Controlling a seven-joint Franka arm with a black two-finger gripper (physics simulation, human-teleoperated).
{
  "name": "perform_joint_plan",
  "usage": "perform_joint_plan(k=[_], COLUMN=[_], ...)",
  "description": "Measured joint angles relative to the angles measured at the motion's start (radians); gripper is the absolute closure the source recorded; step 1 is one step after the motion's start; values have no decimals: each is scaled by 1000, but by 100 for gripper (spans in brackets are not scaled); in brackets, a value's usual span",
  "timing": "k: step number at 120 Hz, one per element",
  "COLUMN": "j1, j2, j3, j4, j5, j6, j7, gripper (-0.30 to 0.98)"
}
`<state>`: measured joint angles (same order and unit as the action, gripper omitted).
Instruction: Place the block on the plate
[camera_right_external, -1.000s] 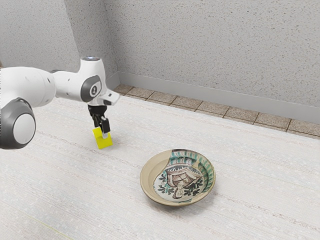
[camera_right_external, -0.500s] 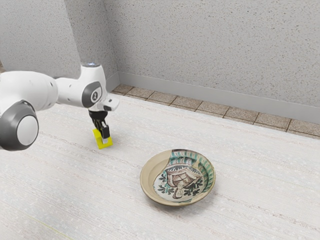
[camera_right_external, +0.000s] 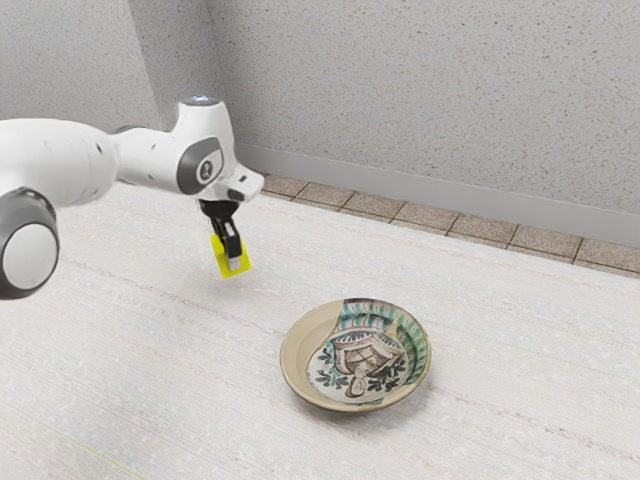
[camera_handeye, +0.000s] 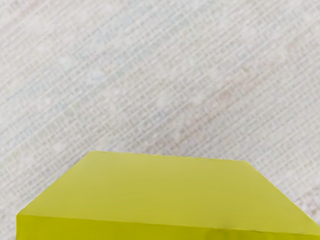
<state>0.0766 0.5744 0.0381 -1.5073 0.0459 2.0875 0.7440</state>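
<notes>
My gripper (camera_right_external: 233, 262) is shut on the yellow block (camera_right_external: 220, 266), which it holds up off the table, slightly tilted. One black finger with a pale tip covers part of the block's near side; the far finger is mostly hidden. In the wrist view the block (camera_handeye: 170, 192) looms large right under the hand. A round painted plate (camera_right_external: 356, 355) with a raised tan rim and a green and brown pattern rests on the table, apart from the block and nearer the exterior view's lower middle.
The pale streaked table (camera_right_external: 180, 390) extends around the plate. Behind its far edge run brown floor tiles (camera_right_external: 455, 222) and a speckled grey wall (camera_right_external: 430, 90).
Over the last half second my hand has risen with the block in it and shifted toward the exterior view's right. The plate has stayed where it was.
</notes>
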Motion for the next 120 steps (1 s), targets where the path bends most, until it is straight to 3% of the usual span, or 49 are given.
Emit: perform_joint_plan(k=[46,67,92,120], j1=[-214,-242,-275,-278], j2=[-150,-134,-72,-109], j3=[-40,-124,-157,-151], j4=[-196,-218,-227,-227], j5=[-103,-143,-154,-146], j6=[50,98,128,130], j7=[5,7,8,12], gripper=[28,28,28,10])
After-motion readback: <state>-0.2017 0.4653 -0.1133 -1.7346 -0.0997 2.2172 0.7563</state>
